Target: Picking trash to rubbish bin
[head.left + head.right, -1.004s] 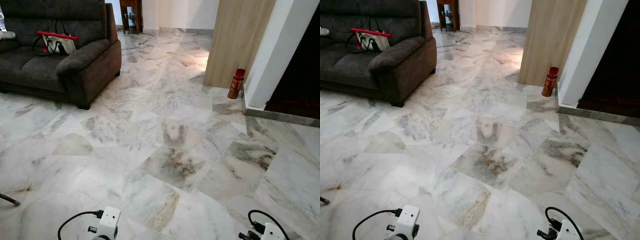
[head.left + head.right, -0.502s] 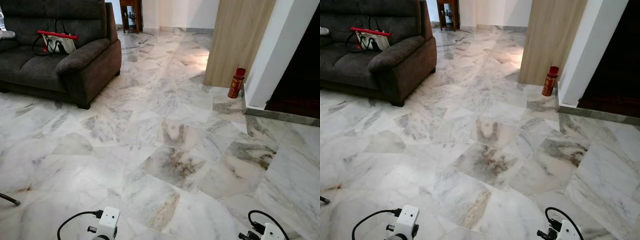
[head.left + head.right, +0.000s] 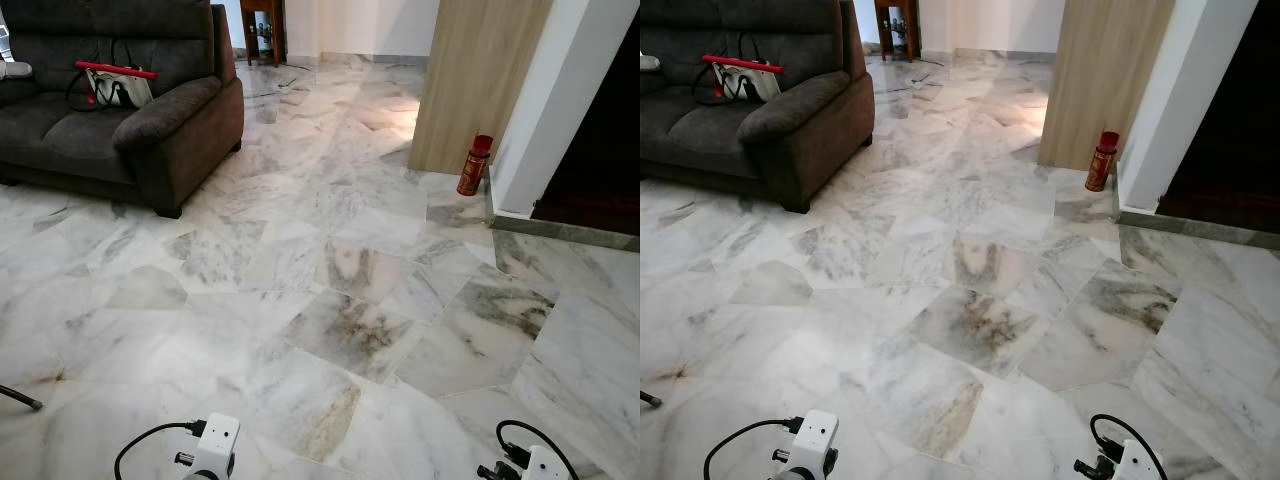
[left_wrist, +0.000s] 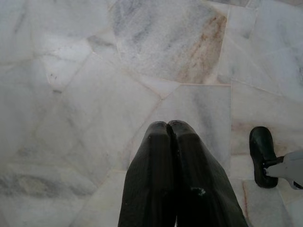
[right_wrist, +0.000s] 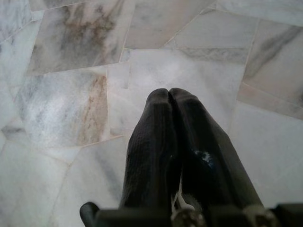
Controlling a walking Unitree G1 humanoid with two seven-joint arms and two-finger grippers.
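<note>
A small red bottle [image 3: 474,166] stands upright on the marble floor, far ahead on the right, at the foot of a wooden panel [image 3: 478,80] and a white wall corner. My left gripper [image 4: 168,126] hangs over bare marble with its two black fingers pressed together and nothing between them. My right gripper [image 5: 168,91] is likewise shut and empty above the floor. The white wrists of both arms [image 3: 213,450] [image 3: 541,465] sit at the bottom edge of the head views.
A dark grey sofa [image 3: 150,120] stands at the far left with a red-and-white bag [image 3: 115,84] on its seat. A dark doorway [image 3: 600,130] opens at the right behind a low step. Open marble floor [image 3: 330,300] stretches ahead toward a wooden stand [image 3: 262,30].
The view has shifted very slightly; the arms and objects have not visibly moved.
</note>
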